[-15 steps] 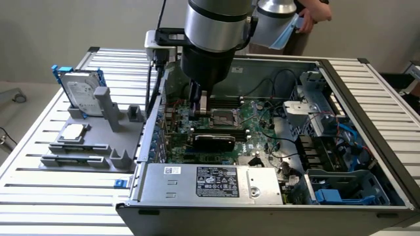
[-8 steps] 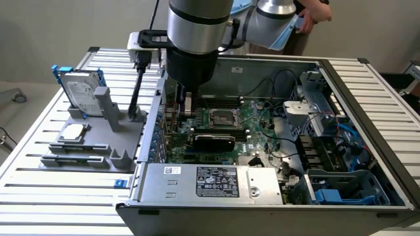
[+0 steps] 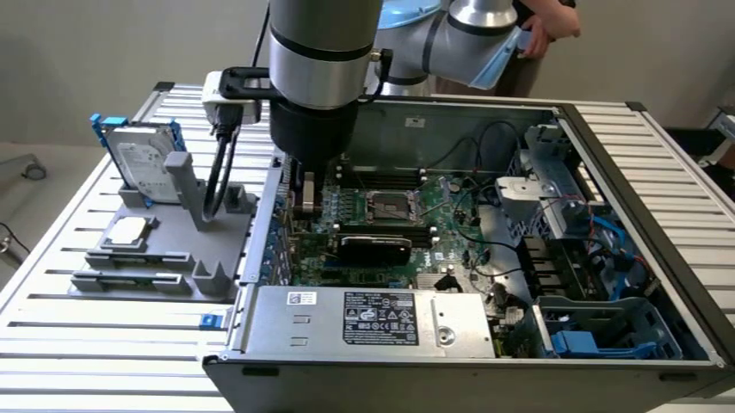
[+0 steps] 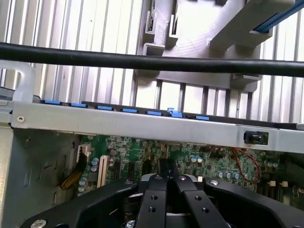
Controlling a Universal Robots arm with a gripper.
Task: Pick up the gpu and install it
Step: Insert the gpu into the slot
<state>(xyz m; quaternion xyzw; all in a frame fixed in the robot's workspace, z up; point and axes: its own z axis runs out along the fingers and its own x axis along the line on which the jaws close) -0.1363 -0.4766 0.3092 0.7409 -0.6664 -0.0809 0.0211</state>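
Observation:
The gpu (image 3: 373, 249), a small card with a black shroud, stands on edge on the green motherboard (image 3: 442, 219) inside the open computer case (image 3: 597, 129), just below the CPU socket (image 3: 388, 205). My gripper (image 3: 305, 205) hangs inside the case by its rear wall, to the exterior view's left of the gpu and a little above it. In the wrist view my gripper (image 4: 166, 179) is shut, its black fingers (image 4: 153, 199) pressed together over the motherboard (image 4: 142, 156). I cannot tell whether it touches the card.
A grey parts fixture (image 3: 172, 249) on the slatted table holds a silver hard drive in a blue frame (image 3: 144, 159). The silver power supply (image 3: 367, 318) fills the case's near side. A black cable (image 4: 142, 61) crosses the wrist view. A person (image 3: 549, 26) stands behind the arm.

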